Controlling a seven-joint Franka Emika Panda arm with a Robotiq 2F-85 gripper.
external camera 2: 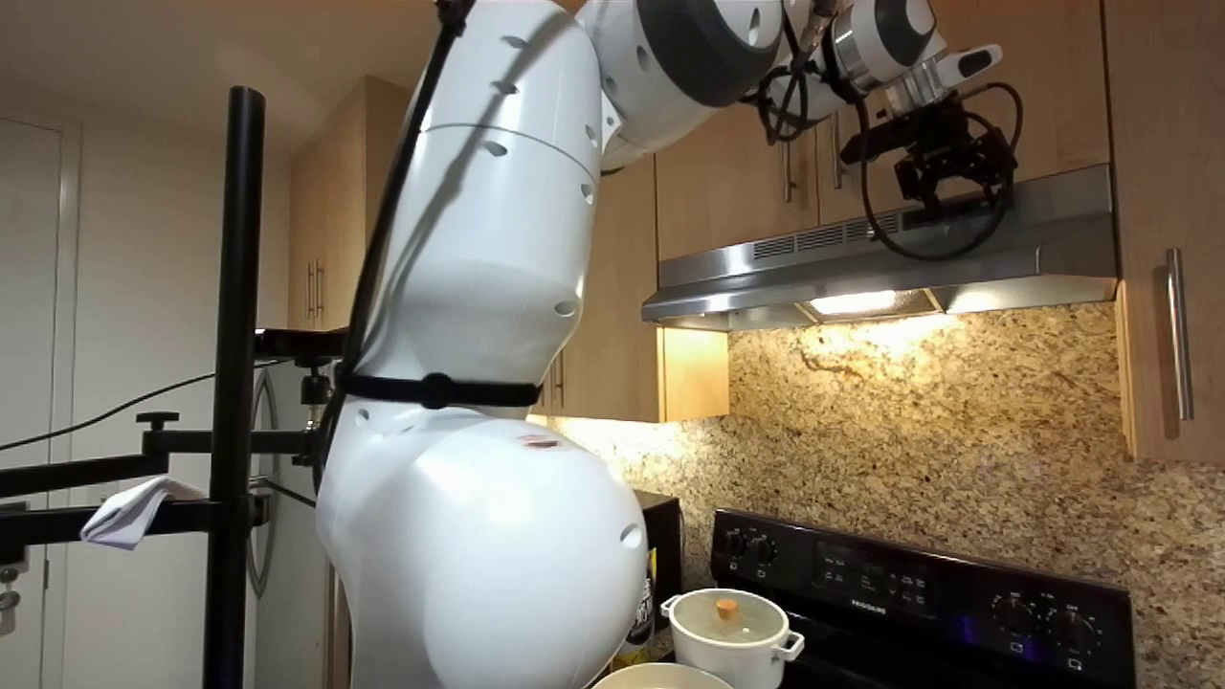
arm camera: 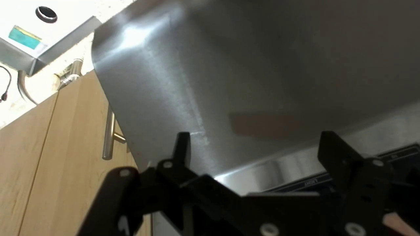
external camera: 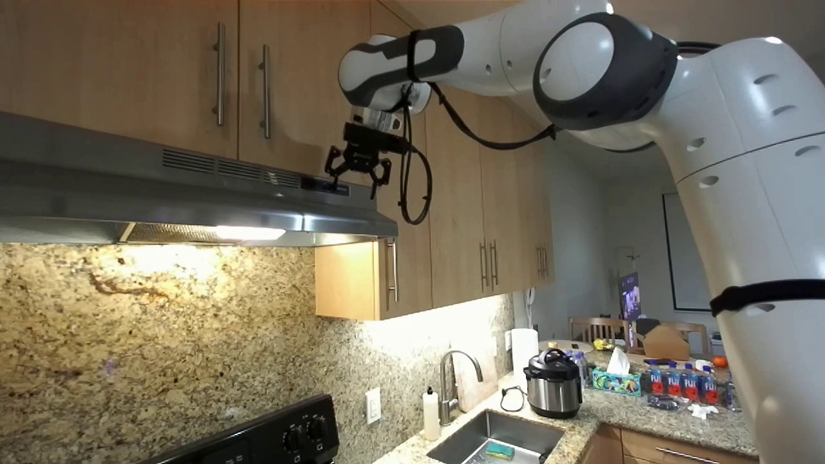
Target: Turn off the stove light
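Observation:
The stainless range hood (external camera: 161,193) shows in both exterior views (external camera 2: 746,273) and fills much of the wrist view (arm camera: 249,75). The stove light (external camera: 250,232) under it is lit and also shows in an exterior view (external camera 2: 852,302). A dark control panel (external camera: 316,185) sits on the hood's front. In the wrist view, part of this panel (arm camera: 310,182) shows the word LIGHT; the gripper hides the rest. My gripper (external camera: 354,187) is open and empty, pointing down at the panel. Its fingers stand wide apart in the wrist view (arm camera: 256,134). I cannot tell whether a finger touches the panel.
Wooden cabinets (external camera: 303,77) with bar handles rise just behind the gripper. A wall cabinet (external camera: 406,277) adjoins the hood's end. A sink (external camera: 464,438) and faucet (external camera: 445,380) are below. The black stove (external camera 2: 919,593) stands under the hood with a white pot (external camera 2: 732,651).

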